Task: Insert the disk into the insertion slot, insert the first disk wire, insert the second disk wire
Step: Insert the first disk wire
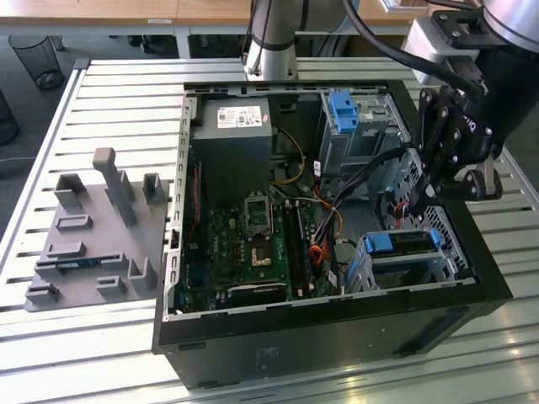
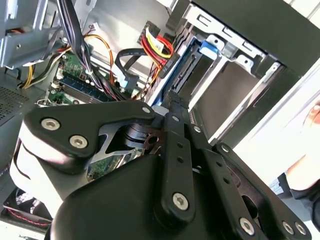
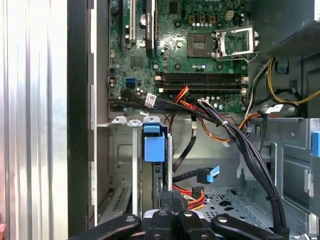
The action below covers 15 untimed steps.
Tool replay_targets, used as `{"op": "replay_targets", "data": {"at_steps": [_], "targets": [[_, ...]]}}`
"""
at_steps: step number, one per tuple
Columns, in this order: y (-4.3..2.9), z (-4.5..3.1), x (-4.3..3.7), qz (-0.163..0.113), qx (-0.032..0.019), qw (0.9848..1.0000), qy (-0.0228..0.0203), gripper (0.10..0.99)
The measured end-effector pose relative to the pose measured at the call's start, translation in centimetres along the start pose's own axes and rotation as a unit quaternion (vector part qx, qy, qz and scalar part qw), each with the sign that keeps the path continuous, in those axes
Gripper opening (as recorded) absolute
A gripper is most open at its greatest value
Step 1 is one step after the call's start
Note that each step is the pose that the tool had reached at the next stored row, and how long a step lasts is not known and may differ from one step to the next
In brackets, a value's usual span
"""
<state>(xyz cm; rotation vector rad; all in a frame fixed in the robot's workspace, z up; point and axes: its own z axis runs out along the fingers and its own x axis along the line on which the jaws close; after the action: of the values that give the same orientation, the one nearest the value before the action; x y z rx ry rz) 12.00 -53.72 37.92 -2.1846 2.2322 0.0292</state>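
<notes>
The disk (image 1: 402,242), framed by its blue carrier, sits in the insertion slot (image 1: 364,268), a low silver cage at the case's front corner on the exterior view's right. My gripper (image 1: 425,195) hangs just above that cage, beside a red wire. In the first wrist view my gripper (image 3: 172,197) has its fingers together over the disk's blue carrier end (image 3: 154,142), and I see nothing held between them. Red and yellow wires (image 3: 192,197) run beside the fingers. A blue-tipped connector (image 3: 212,174) lies loose nearby. In the second wrist view my gripper (image 2: 170,97) points at the disk (image 2: 209,46) and the red-yellow wire plug (image 2: 156,44).
A taller grey bay with a blue tab (image 1: 347,109) stands behind the cage. A thick black cable bundle (image 3: 250,150) crosses between the two. The power supply (image 1: 232,135) and motherboard (image 1: 253,244) fill the case's other side. A grey fixture plate (image 1: 93,244) lies on the slatted table.
</notes>
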Motion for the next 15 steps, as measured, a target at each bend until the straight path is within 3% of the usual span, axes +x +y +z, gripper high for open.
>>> {"op": "replay_targets", "data": {"at_steps": [4,10,15], "targets": [[-0.18,0.01,-0.31,0.002,0.0000,1.0000,0.0000,0.106],[-0.19,0.04,-0.41,0.034,0.0009,0.9994,-0.0001,0.106],[-0.20,0.11,-0.48,0.062,0.0016,0.9981,-0.0001,0.106]]}}
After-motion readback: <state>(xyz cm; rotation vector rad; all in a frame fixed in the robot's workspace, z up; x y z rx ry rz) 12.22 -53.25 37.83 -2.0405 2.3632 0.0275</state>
